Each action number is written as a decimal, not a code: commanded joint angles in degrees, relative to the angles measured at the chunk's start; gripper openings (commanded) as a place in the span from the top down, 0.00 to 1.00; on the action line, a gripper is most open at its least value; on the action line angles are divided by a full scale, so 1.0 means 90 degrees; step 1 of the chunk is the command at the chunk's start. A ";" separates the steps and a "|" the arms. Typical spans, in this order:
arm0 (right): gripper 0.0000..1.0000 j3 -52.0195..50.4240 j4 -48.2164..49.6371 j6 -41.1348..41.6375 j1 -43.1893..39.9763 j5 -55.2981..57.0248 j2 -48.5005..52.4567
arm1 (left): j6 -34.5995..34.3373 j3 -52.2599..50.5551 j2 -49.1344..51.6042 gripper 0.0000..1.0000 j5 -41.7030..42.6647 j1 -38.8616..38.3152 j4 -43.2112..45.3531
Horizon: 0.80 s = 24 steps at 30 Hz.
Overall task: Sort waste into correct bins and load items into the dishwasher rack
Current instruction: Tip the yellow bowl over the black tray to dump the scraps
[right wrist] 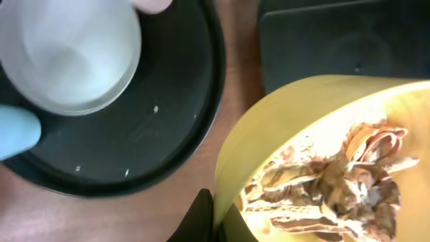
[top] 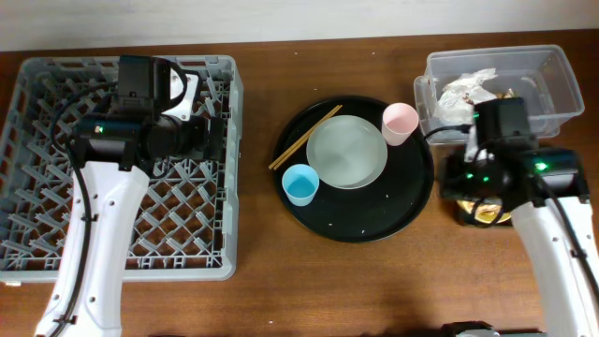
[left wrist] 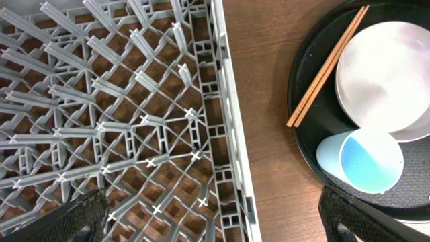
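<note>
My right gripper (right wrist: 218,216) is shut on the rim of the yellow bowl (right wrist: 316,134), which holds brownish food scraps (right wrist: 336,185). It holds the bowl tilted beside the flat black tray (right wrist: 336,40). From overhead the bowl (top: 487,214) peeks out under the right wrist. Crumpled tissue (top: 465,89) lies in the clear tub (top: 552,65). The pale green plate (top: 346,150), pink cup (top: 400,123), light-blue cup (top: 300,184) and chopsticks (top: 305,137) sit on the round black tray (top: 374,215). My left gripper (left wrist: 222,222) is open and empty over the right wall of the grey rack (top: 37,150).
The round black tray carries a few crumbs (right wrist: 156,108). Bare wooden table (top: 257,122) separates the rack from the round tray. The rack also shows in the left wrist view (left wrist: 121,101), with the blue cup (left wrist: 363,158) to its right.
</note>
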 commanded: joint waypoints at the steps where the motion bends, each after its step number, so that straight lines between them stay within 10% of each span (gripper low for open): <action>1: 0.96 -0.0279 0.0464 -0.0828 -0.0806 -0.0976 -0.0027 | -0.0039 0.0131 0.0010 0.01 -0.0022 0.0022 0.0010; 9: 0.96 -0.1103 0.1999 -0.1491 -0.2613 -0.2511 0.0488 | -0.0039 0.0131 0.0007 0.01 -0.0022 0.0015 0.0000; 24: 0.96 -0.1338 0.3011 -0.1766 -0.3113 -0.3750 0.1644 | -0.0039 0.0131 0.0007 0.01 -0.0022 0.0022 -0.0012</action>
